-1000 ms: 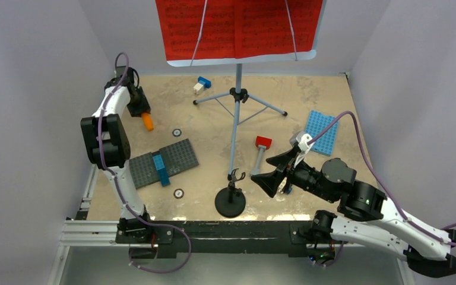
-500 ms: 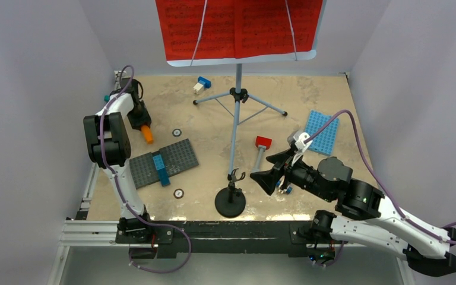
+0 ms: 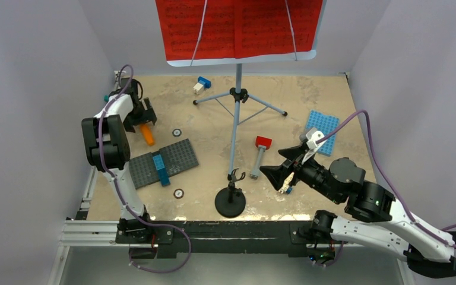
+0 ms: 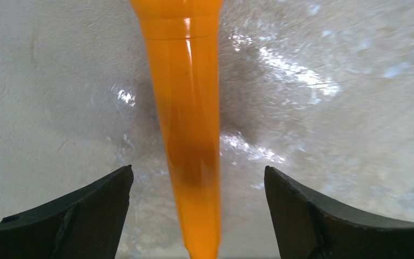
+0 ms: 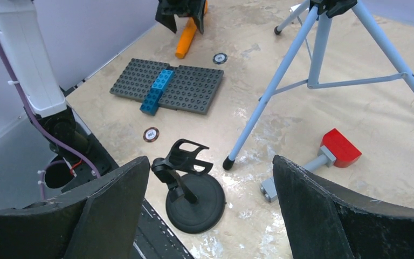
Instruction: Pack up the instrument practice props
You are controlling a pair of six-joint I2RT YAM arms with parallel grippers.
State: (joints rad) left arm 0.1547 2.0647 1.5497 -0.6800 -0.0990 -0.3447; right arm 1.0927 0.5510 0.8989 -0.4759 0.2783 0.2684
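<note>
- Orange toy microphone (image 3: pixel 147 134): lies flat on the worktop (image 3: pixel 309 89), toward the far left.
- Left tool (image 4: pixel 197 172): straddles the microphone's narrow end. Its fingers stand wide, with a gap on each side, and grip nothing.
- Black mic stand (image 3: pixel 230 202): upright on its round base at the near edge, centre, with its clip empty.
- Music stand (image 3: pixel 237 95): grey tripod planted at the far centre. The red sheet-music pages (image 3: pixel 237 27) are spread on its desk.
- Right tool (image 3: pixel 271 161): hangs just right of the mic stand. Its fingers are spread wide and hold nothing.
- Also present: a grey studded plate (image 3: pixel 175 157) with a blue brick (image 3: pixel 161 169) on it, a blue plate (image 3: pixel 322 130), and a red-headed hammer (image 3: pixel 261 148).
</note>
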